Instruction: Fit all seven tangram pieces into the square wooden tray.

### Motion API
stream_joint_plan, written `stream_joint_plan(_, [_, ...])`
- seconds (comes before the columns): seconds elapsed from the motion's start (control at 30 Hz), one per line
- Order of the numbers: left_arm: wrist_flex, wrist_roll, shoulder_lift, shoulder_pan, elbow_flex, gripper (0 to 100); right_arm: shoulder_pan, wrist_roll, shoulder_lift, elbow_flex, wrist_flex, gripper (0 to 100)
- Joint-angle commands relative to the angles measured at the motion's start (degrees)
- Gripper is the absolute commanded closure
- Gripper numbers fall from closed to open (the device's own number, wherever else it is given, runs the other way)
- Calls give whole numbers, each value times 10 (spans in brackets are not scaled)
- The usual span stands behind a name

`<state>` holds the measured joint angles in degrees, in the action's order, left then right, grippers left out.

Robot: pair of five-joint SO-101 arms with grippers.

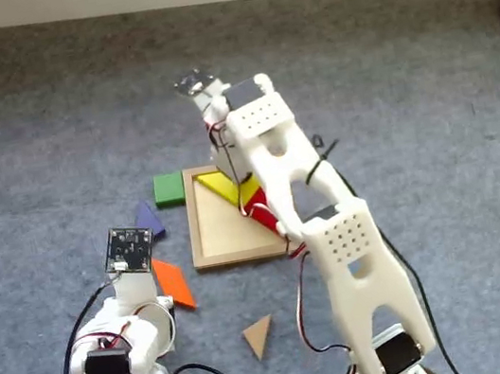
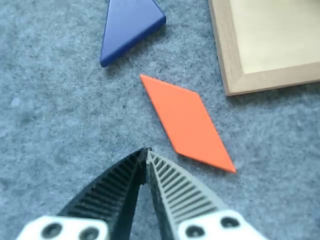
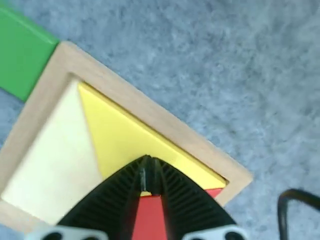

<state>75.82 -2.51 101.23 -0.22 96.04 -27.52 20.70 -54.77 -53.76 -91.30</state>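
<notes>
The square wooden tray point(image 1: 206, 257) lies mid-table with a yellow triangle point(image 1: 216, 187) and a red piece point(image 1: 263, 216) inside. My right gripper point(image 3: 147, 161) is shut, its tips over the seam between the yellow triangle point(image 3: 117, 132) and the red piece point(image 3: 147, 220), holding nothing. My left gripper point(image 2: 146, 152) is shut and empty just above the carpet, close to the orange parallelogram point(image 2: 189, 122). Beyond it lie the blue triangle point(image 2: 129, 25) and a tray corner point(image 2: 226, 65). The green square point(image 1: 169, 189) touches the tray's far left corner.
A tan wooden triangle point(image 1: 259, 336) lies alone on the grey carpet between the two arm bases. The right arm spans the tray's right side and hides part of it. A black cable point(image 3: 295, 210) runs beside the tray.
</notes>
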Motion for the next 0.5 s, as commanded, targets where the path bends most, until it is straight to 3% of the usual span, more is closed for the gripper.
stream_joint_plan(0.0, [2, 4, 29, 9, 11, 995, 18, 37, 18, -50, -32, 988])
stream_joint_plan(0.23, [2, 4, 29, 9, 11, 995, 29, 26, 87, -200, -98, 992])
stream_joint_plan(0.47, [2, 4, 29, 9, 11, 995, 67, -4, 175, -57, -98, 992])
